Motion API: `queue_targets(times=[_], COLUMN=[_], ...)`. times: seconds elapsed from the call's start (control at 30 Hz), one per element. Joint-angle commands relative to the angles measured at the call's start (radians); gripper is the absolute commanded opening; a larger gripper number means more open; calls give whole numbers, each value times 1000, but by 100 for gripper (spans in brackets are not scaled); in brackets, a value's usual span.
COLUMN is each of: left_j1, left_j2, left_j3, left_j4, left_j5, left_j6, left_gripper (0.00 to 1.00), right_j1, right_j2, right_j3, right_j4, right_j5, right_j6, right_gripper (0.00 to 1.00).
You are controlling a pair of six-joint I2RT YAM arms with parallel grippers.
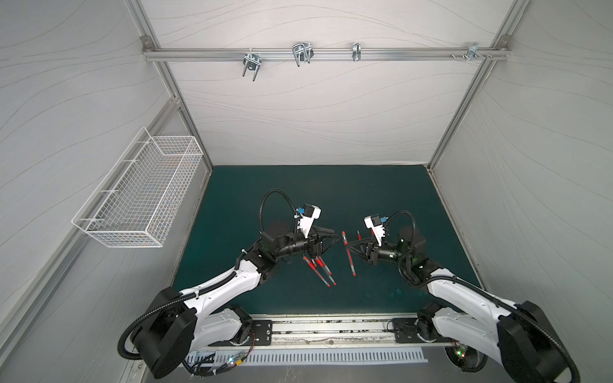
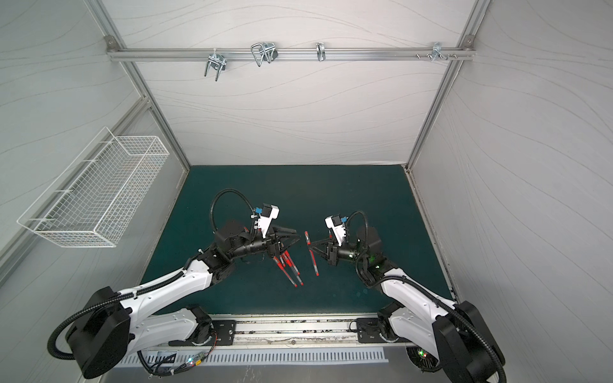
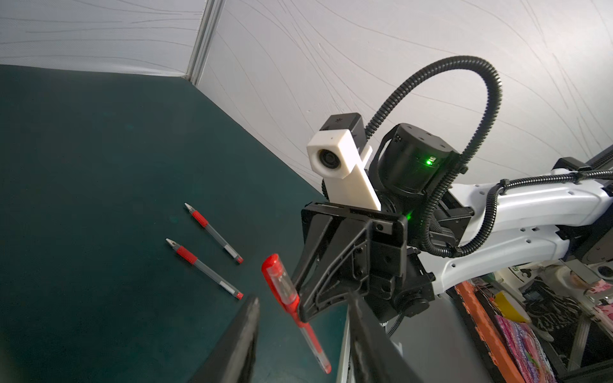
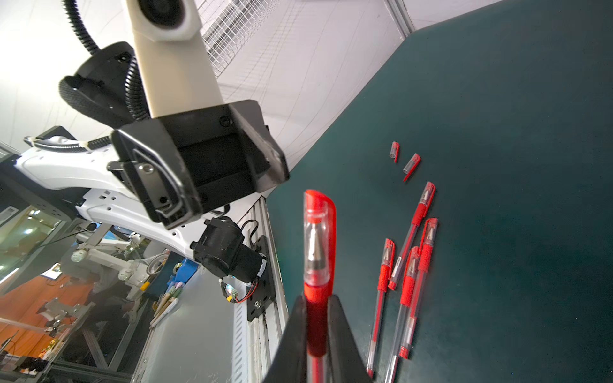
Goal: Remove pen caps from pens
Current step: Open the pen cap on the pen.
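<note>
**2 pens bare, 1 in hand, 4 waiting**

Right gripper (image 4: 316, 331) clamped on the red grip band of a capped pen (image 4: 316, 252), held off the green mat (image 4: 497, 99); pen fills the lower centre of the right wrist frame. Its cap (image 4: 319, 212) is on, the metal tip visible through the clear sleeve. In a top view the same pen (image 1: 346, 252) sits at frame centre, between the 2 arms.

Left gripper (image 3: 298, 335) stands apart from that pen: jaws parted, nothing between them, its fingers (image 3: 242, 335) along the bottom edge of the left wrist frame with the cap end just beyond. Reads as lining up for the cap, not yet on it.

Done, as far as shown:
- 2 uncapped pens (image 3: 212, 235) lie on the mat, centre-left of the left wrist frame, tips bare.
- 2 loose caps (image 4: 403, 159) lie on the mat, upper centre-right of the right wrist frame, well apart from the pile.

Left:
- The held pen.
- 4 capped pens (image 4: 408, 268) in a loose pile, lower right of the right wrist frame, some overlapping.

Judgement: roughly a third through. Count of the pile is my best reading; overlaps could hide something.
</note>
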Motion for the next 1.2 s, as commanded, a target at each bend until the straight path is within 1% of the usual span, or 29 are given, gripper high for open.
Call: queue_targets(times=[0.0,0.13,0.3,0.4,0.63,0.93,1.03,1.17], left_j1=[-13,-16,-21,-28,-35,-39,-41,-41], left_j2=[18,26,46,57,79,91,96,103], left_j3=[52,57,70,74,86,96,100,104], left_j4=[9,1,5,17,4,-4,-10,-13], left_j5=[5,-6,27,49,49,66,67,70], left_j6=[31,27,19,17,22,25,28,29], left_gripper=[45,45,45,43,40,31,25,25], right_j1=[-3,11,49,65,74,80,81,81], right_j2=[-11,0,7,15,27,24,24,28], right_j3=[-5,-4,7,15,20,17,18,19], right_j4=[82,99,82,71,84,89,91,96], right_j5=[-41,-55,-55,-52,-57,-42,-39,-39], right_j6=[19,14,-20,-34,-39,-40,-39,-37], right_gripper=[6,6,6,6,5,5,5,5])
